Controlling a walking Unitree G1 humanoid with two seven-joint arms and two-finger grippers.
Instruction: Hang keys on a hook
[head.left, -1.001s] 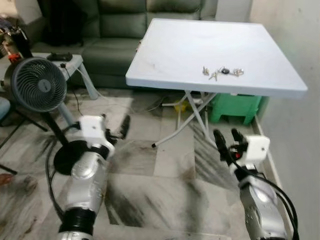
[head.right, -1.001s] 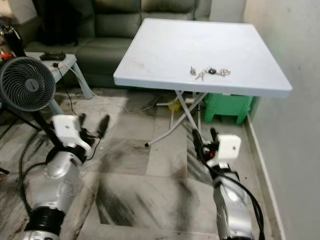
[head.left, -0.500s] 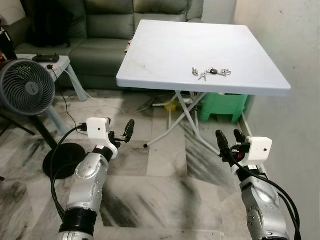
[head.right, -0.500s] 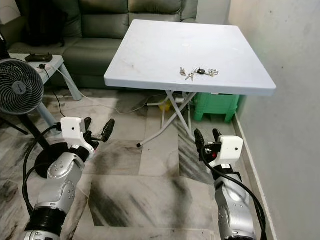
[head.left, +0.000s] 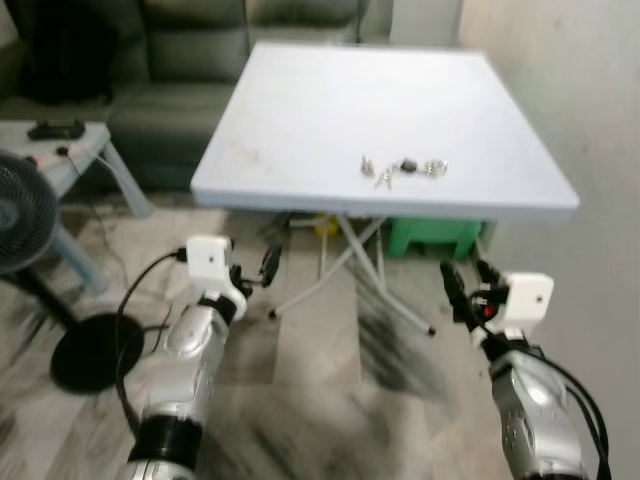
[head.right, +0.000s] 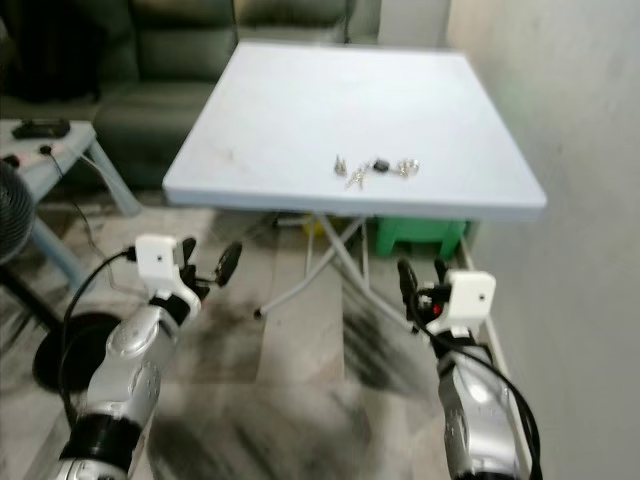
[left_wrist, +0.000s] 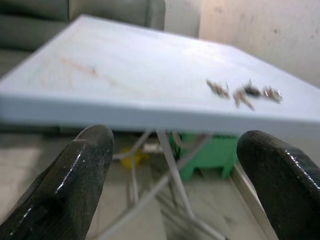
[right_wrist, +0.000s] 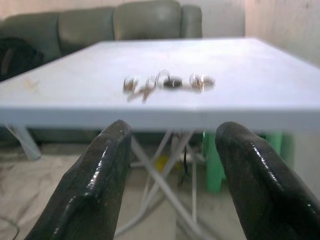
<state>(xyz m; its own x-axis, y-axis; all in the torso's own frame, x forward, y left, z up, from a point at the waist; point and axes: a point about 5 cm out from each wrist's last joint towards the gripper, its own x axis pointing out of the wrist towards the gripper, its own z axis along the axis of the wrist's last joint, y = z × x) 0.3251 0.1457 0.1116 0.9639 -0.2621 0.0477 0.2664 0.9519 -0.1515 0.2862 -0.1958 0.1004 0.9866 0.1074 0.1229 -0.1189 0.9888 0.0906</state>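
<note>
A bunch of keys (head.left: 403, 168) with a black fob lies on the white folding table (head.left: 300, 110), near its front right edge; the same keys (right_wrist: 167, 83) lie ahead in the right wrist view and the keys (left_wrist: 243, 92) off to one side in the left wrist view. My right gripper (head.left: 466, 284) is held open a little above and in front of the table edge, nothing between its fingers (right_wrist: 100, 175). Farther left, my left gripper (head.left: 262, 270) is open and empty too, fingers (left_wrist: 75, 175) wide apart. The frames are blurred.
A dark green sofa (head.left: 150, 60) stands behind the table. A green crate (head.left: 435, 238) sits under it by the pale wall (head.left: 600, 120) on the right. A standing fan (head.left: 25, 220) and a small side table (head.left: 60, 145) are at the left. The floor is marbled tile.
The camera has moved forward and turned toward the table, so the keys and table edge are closer. Both grippers stay open and raised ahead of me.
</note>
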